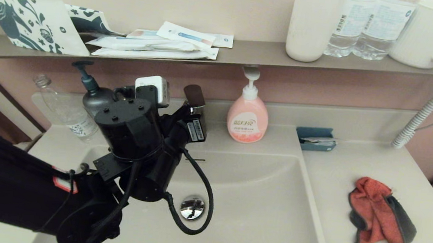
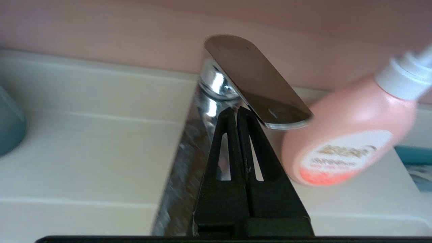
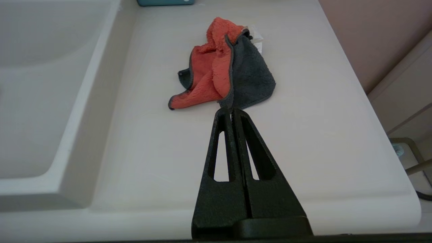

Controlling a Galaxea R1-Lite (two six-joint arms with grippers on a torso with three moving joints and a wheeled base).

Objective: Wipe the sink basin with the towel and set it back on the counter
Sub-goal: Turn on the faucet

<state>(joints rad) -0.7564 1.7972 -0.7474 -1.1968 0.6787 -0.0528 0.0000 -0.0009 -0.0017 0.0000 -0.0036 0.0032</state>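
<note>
Left gripper (image 2: pixel 236 113) is raised over the back of the sink basin (image 1: pixel 256 202), fingers pressed together with nothing between them. In the left wrist view the tips sit just under the front lip of the faucet lever (image 2: pixel 256 81); whether they touch it cannot be told. The chrome faucet body (image 2: pixel 189 162) runs down alongside the fingers. The pink soap bottle (image 1: pixel 247 118) stands just beside the gripper, on the side toward the robot's right, on the ledge behind the basin. A dark pump bottle (image 1: pixel 94 96) and a clear plastic bottle (image 1: pixel 64 109) stand on the gripper's other side, behind the left arm. The drain plug (image 1: pixel 192 207) lies below and nearer the robot than the gripper, on the basin floor. Right gripper (image 3: pixel 233 111) appears only in its wrist view: fingers closed together, empty, hanging above the counter (image 3: pixel 303 141). The towel (image 3: pixel 224 76) lies crumpled on the counter just ahead of the right fingertips, orange face and dark grey face both showing; the tips line up with its near grey edge, contact not determinable. In the head view the towel (image 1: pixel 381 213) is well apart from the left gripper, across the basin rim on the robot's right. A small teal tray (image 1: pixel 315 139) sits on the counter beyond the towel, by the back ledge. The shelf (image 1: pixel 245 52) above carries a patterned pouch (image 1: pixel 27 19), flat packets (image 1: pixel 160 43), a white tumbler (image 1: pixel 313 24), water bottles (image 1: pixel 367 25) and a mug (image 1: pixel 432 34).
</note>
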